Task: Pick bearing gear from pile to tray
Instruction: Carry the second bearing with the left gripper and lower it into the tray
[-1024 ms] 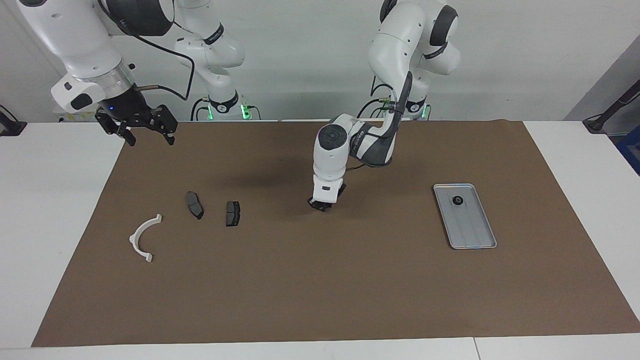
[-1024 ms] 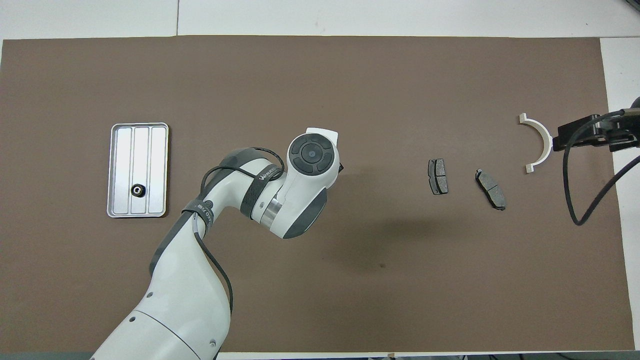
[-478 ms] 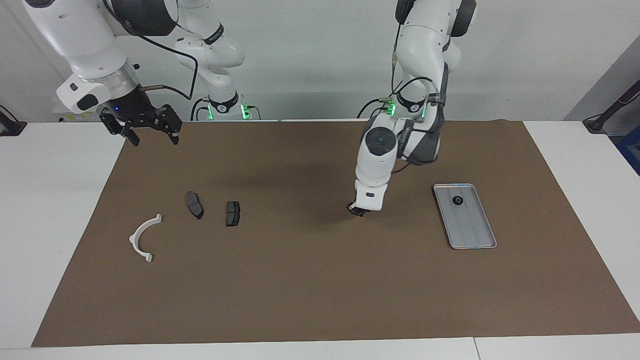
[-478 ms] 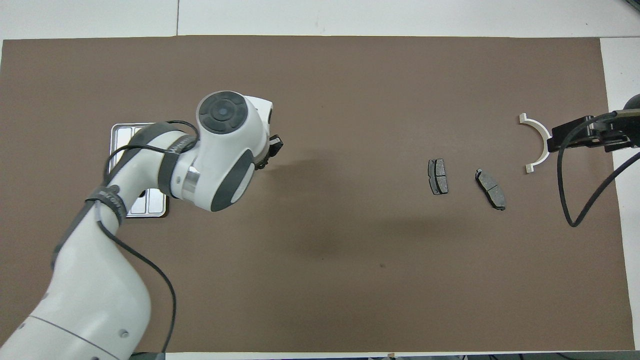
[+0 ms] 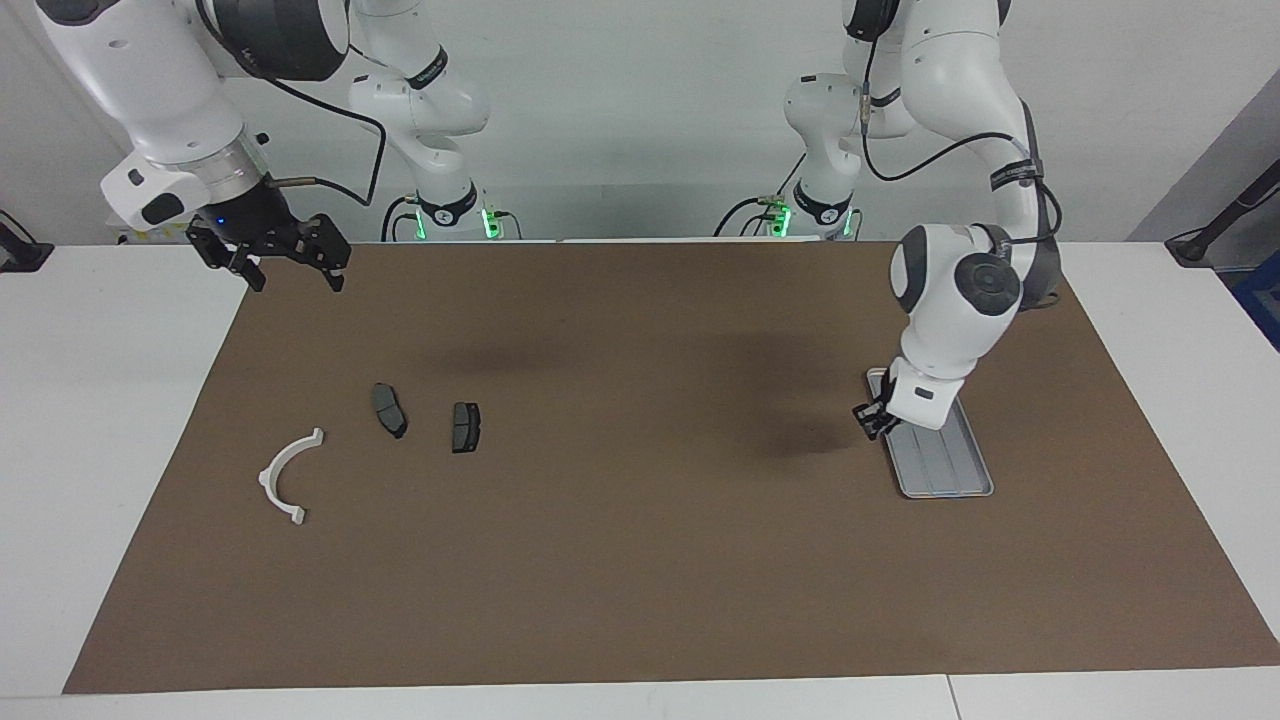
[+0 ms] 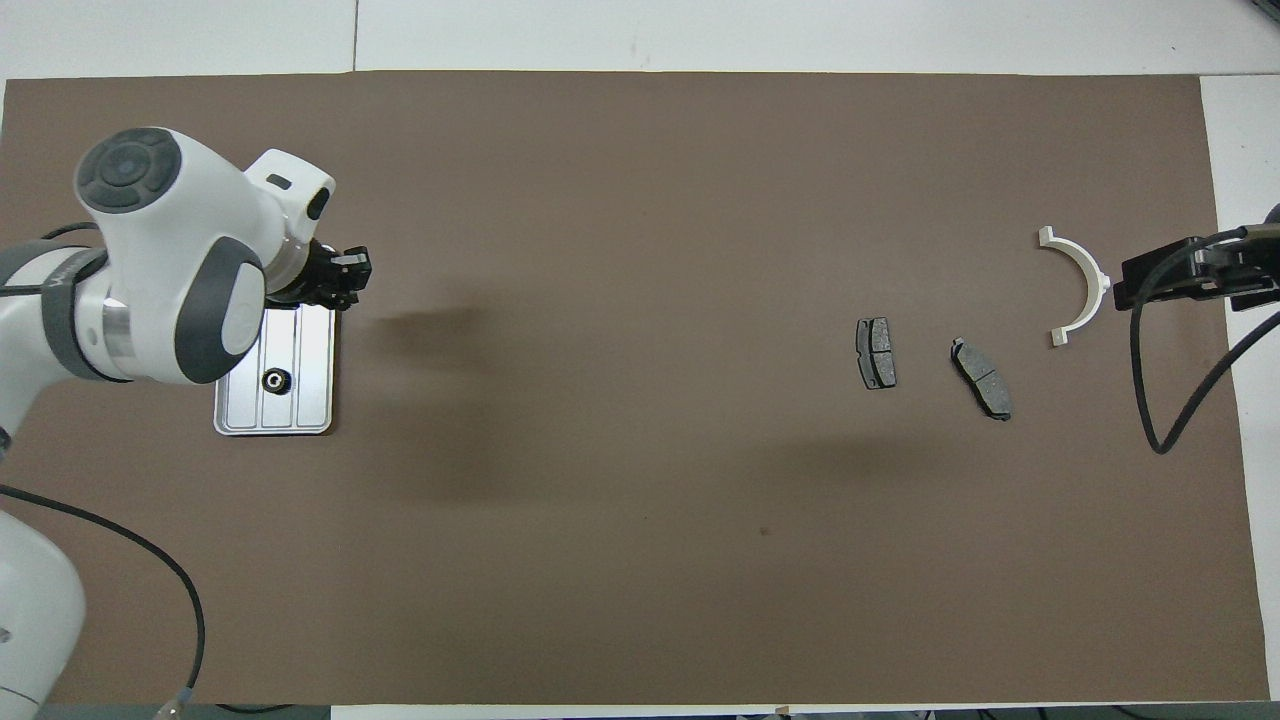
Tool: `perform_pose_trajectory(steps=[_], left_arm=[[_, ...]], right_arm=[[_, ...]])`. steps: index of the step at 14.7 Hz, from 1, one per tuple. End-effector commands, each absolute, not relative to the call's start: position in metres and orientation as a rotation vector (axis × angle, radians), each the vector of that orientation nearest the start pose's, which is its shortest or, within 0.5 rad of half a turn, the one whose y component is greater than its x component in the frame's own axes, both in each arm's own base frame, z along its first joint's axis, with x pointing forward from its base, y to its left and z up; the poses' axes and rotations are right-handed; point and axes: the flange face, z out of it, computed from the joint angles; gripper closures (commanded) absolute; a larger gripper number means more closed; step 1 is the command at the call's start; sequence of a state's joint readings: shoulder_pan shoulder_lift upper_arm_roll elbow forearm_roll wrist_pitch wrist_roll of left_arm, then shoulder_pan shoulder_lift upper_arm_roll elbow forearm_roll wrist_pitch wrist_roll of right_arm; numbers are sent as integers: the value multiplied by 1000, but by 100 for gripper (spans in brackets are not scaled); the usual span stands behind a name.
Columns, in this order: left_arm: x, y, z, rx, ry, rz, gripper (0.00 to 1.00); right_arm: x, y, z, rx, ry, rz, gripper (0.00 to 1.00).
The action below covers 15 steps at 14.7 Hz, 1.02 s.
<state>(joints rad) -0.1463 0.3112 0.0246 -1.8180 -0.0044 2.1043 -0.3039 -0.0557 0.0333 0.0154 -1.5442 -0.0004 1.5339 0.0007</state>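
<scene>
1. At the left arm's end of the bench, the left tool [image 5: 877, 417] hangs clenched over the rim of the flat silver-grey metal tray [image 6: 310, 400], wrist bent steeply down; whether it grips anything cannot be told.
2. In the tray lies a small black round ring [image 6: 275, 380].
3. The right tool [image 5: 290, 262], fingers spread, waits raised at the bench's other end.
4. The white curved bracket [image 5: 288, 476] lies at 8 o'clock from two dark grey pad-shaped plates [image 5: 390, 409].

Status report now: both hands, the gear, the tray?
Left hand shut, over tray edge; what it holds not visible. Right hand open, waiting. One gear in tray. Nothing in the way.
</scene>
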Motion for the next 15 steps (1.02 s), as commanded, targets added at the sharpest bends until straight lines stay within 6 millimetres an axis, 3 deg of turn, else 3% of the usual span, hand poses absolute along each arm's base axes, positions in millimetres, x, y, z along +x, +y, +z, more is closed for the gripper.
perform_pose_trajectory(steps=[1,2,6,8,15], left_arm=[[623,-36,364,-3130,-132,-1,100],[626,-24,362,-3131,-139,-22,100],[624,-18,344,-3132,-124,-54,100],[625,-5,332,-3133,-67,-32,100],[613,-4,303,-3134,-60,-51,100]], right_arm=[[551,-26,616,-3154,73,80,2],[551,-27,616,-3154,75,80,2],[550,-29,614,-3187,72,90,2],[549,-30,614,-3187,70,90,2],[549,-30,615,-3188,70,85,2]])
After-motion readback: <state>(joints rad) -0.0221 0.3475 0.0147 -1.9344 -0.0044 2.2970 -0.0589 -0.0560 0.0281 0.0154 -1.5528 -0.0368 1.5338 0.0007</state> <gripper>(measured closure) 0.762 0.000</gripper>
